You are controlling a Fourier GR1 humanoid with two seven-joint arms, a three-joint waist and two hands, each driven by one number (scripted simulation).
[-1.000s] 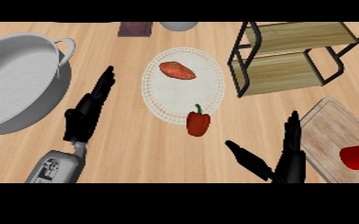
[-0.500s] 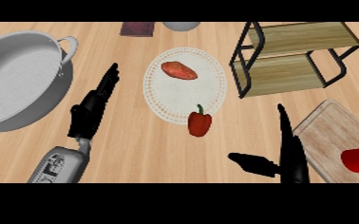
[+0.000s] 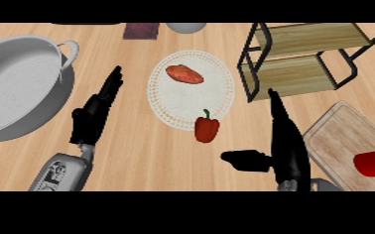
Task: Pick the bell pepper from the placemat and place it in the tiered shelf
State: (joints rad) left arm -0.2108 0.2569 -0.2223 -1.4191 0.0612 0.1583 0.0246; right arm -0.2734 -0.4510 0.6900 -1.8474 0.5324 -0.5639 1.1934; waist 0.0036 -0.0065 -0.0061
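While the open right hand (image 3: 287,148) sits beside the pepper (image 3: 207,129), it should move left, curling round its body

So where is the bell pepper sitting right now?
In the head view the bell pepper lies on the near edge of the round white placemat, below the orange vegetable and just up-left of the open right hand.
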